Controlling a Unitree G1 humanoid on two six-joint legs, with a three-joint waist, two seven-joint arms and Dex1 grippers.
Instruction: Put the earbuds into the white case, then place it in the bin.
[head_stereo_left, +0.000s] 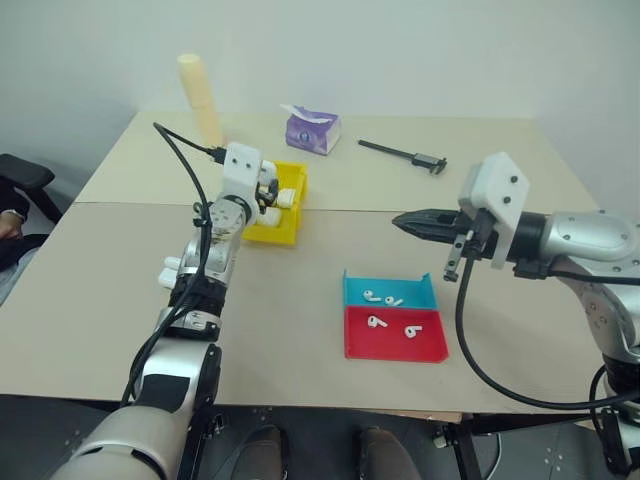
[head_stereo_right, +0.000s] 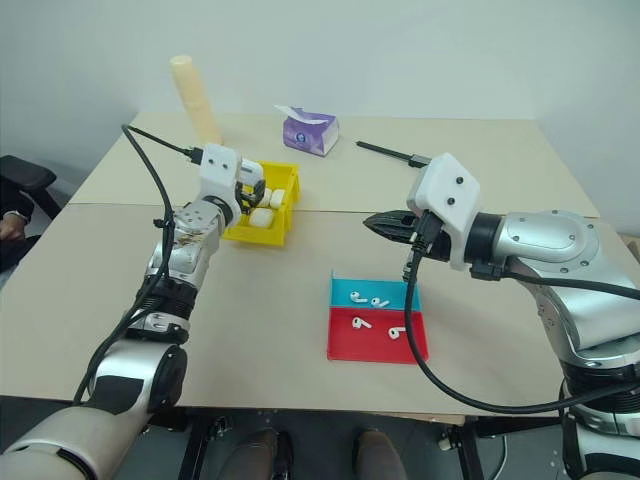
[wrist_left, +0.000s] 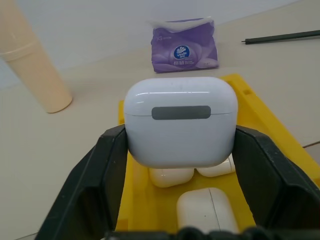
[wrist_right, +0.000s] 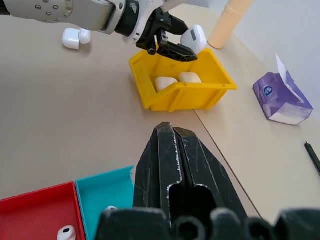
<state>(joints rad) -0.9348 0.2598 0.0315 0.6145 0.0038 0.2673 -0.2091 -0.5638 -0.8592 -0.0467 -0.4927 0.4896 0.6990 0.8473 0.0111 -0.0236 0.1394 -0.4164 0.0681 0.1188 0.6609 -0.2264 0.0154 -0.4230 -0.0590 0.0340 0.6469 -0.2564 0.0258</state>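
My left gripper (head_stereo_left: 268, 192) hovers over the yellow bin (head_stereo_left: 298, 190), opening around a closed white case (wrist_left: 180, 120) between its fingertips above the bin's opening. Three more white cases (wrist_left: 207, 210) lie inside the bin. Several earbuds (head_stereo_left: 377, 322) rest in the teal-and-red tray (head_stereo_left: 395, 345) near the table's front. My right gripper (head_stereo_left: 400, 222) is shut and empty, held in the air above the table behind the tray, pointing toward the bin (wrist_right: 185, 95).
Two white cases (head_stereo_left: 170, 270) sit on the table beside my left forearm. A purple tissue pack (head_stereo_left: 312, 130), a beige tube (head_stereo_left: 200, 95) and a black tool (head_stereo_left: 405, 153) lie at the back. A person sits at the far left edge (head_stereo_left: 10, 220).
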